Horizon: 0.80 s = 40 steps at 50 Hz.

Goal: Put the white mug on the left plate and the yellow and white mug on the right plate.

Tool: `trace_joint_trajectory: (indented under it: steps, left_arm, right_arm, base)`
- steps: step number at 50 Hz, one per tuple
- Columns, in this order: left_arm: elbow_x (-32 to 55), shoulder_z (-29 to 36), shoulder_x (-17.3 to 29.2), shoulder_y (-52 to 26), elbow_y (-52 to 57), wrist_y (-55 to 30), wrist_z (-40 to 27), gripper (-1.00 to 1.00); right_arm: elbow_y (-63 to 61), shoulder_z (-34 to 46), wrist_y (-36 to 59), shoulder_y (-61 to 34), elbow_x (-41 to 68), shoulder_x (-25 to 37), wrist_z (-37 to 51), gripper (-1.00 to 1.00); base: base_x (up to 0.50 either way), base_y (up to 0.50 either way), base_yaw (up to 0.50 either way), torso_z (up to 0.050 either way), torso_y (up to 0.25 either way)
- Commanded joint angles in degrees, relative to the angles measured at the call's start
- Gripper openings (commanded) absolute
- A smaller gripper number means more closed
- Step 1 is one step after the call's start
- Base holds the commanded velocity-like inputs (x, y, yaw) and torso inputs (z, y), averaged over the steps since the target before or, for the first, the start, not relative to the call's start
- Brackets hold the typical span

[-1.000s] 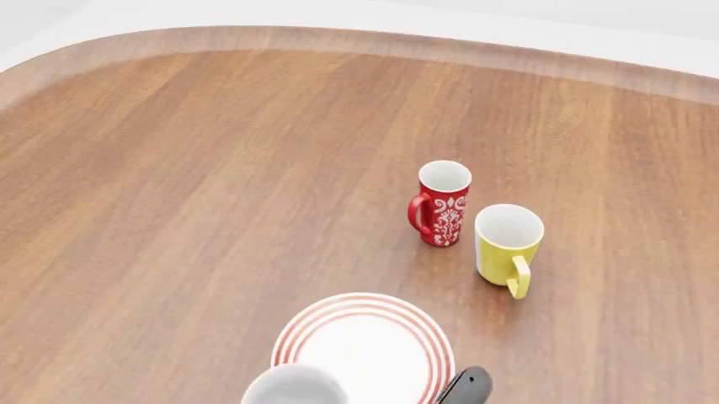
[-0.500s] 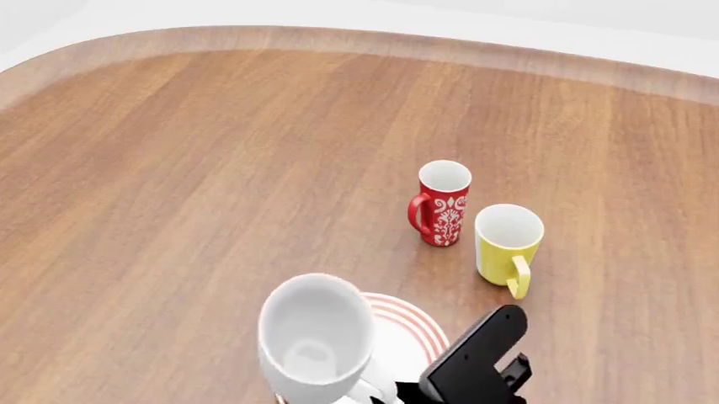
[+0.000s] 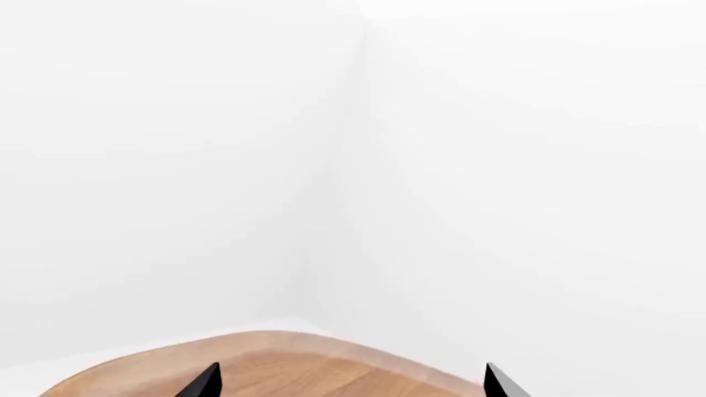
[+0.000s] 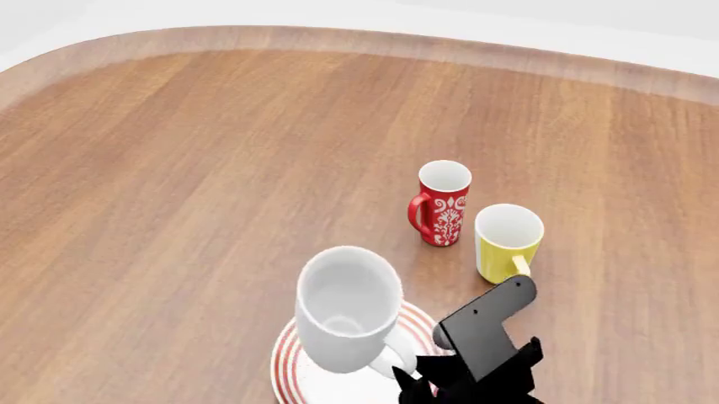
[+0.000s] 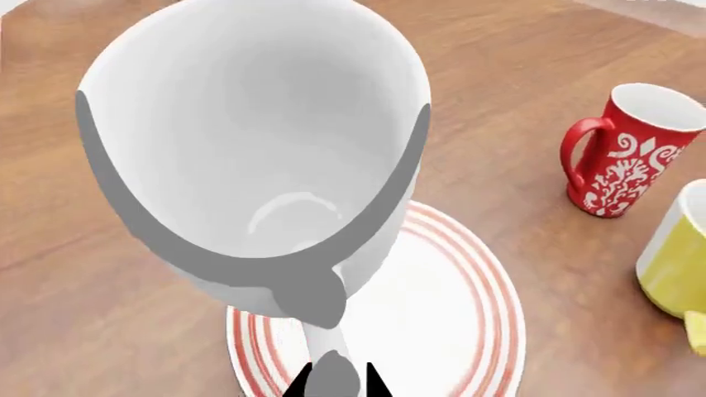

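Observation:
My right gripper (image 4: 413, 380) is shut on the handle of the large white mug (image 4: 346, 307) and holds it upright, raised over a round white plate with red rings (image 4: 290, 370). Only this one plate shows, and I cannot tell which of the two it is. In the right wrist view the mug (image 5: 254, 149) fills the frame above the plate (image 5: 452, 331), with the gripper (image 5: 333, 383) clamped on the handle. The yellow and white mug (image 4: 506, 244) stands on the table to the right, beyond the plate; it also shows in the right wrist view (image 5: 673, 256). My left gripper (image 3: 350, 385) is open and empty.
A red mug with white pattern (image 4: 443, 202) stands just left of and behind the yellow mug, also seen in the right wrist view (image 5: 623, 153). The wooden table (image 4: 202, 168) has a curved far edge. The left wrist view shows only a table corner (image 3: 331, 368) and white walls.
The white mug and my right gripper have come up and forward into the head view, from the bottom edge to over the plate, now covering much of it.

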<state>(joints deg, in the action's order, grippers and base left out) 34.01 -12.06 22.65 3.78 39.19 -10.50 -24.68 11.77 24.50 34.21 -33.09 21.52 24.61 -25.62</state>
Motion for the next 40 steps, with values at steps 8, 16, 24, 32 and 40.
trace_joint_trajectory:
  steps: [8, 16, 24, 32, 40]
  left_arm:
    - [0.4, -0.3, 0.2, 0.7, 0.8, 0.3, -0.3, 1.0]
    - [0.4, -0.2, 0.3, 0.8, 1.0, 0.4, -0.5, 1.0]
    - [0.6, -0.3, 0.4, 1.0, 1.1, 0.6, -0.6, 1.0]
    - [1.2, -0.7, 0.6, 1.4, 1.9, 0.6, -0.8, 1.0]
    - [1.0, -0.2, 0.6, 1.2, 2.2, 0.4, -1.1, 1.0]
  right_arm:
    - [13.6, 0.9, 0.0, -6.9, -1.5, -3.5, -0.6, -1.0]
    - [18.9, 1.5, -0.8, -9.5, -2.3, -5.0, -0.8, -1.0]
    - [28.1, 2.4, -3.3, -13.7, -3.4, -7.6, -2.3, -1.0]
    - [34.9, 3.8, -4.6, -16.6, -4.8, -9.1, -3.4, -1.0]
    - [42.0, 5.6, -7.3, -19.1, -6.2, -11.2, -5.2, -1.0]
  base:
    - [0.0, 0.0, 0.0, 0.0, 0.0]
    - [0.0, 0.0, 0.0, 0.0, 0.0]
    - [0.0, 0.0, 0.0, 0.0, 0.001]
    - [0.0, 0.0, 0.0, 0.0, 0.0]
    - [0.0, 0.0, 0.0, 0.0, 0.0]
